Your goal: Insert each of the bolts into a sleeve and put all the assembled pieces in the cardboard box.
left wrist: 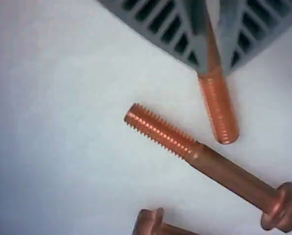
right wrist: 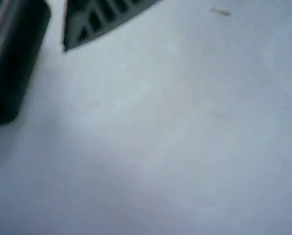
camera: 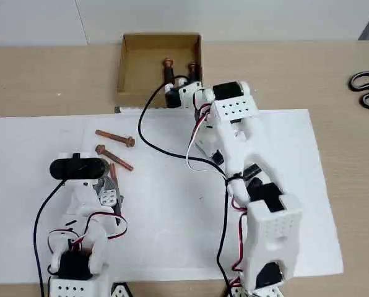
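My left gripper is shut on a copper bolt, whose threaded end sticks out past the grey fingers. A second bolt lies on the white paper just beside it, and the head of a third shows at the edge. From above, the left gripper is at the near left, with the two loose bolts just beyond. My right gripper is over the paper in front of the cardboard box. A black sleeve is close beside it. Two sleeved bolts stand in the box.
A large white paper sheet covers the wooden table. Scissors lie at the far right edge. The right arm's body stretches diagonally across the paper, and black cables loop near the box.
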Tool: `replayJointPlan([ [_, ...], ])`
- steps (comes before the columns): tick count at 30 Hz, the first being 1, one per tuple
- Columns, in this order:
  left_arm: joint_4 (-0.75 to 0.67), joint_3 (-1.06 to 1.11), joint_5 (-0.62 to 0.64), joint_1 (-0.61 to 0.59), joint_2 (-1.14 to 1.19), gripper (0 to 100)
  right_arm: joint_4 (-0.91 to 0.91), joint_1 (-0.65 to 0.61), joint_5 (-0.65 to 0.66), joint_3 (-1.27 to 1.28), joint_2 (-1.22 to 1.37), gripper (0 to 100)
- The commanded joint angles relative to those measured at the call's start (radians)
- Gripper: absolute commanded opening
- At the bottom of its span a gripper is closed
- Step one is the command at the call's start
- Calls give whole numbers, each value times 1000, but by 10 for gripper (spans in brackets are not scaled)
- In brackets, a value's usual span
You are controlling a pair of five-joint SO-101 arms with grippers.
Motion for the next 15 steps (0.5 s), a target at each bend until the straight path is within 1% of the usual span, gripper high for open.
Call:
replayJointPlan([
  [1,-5,-12,-2,-5,-8,7,-25,-2,2,-6,15,158],
  [4,-5,-12,-2,-5,-8,7,-27,-5,-2,-6,38,158],
  [11,-5,-12,-2,-5,-8,7,-73,-4,-58,-6,97,152],
  [15,-5,-12,-2,-5,-8,7,-94,-5,-115,-6,140,76],
])
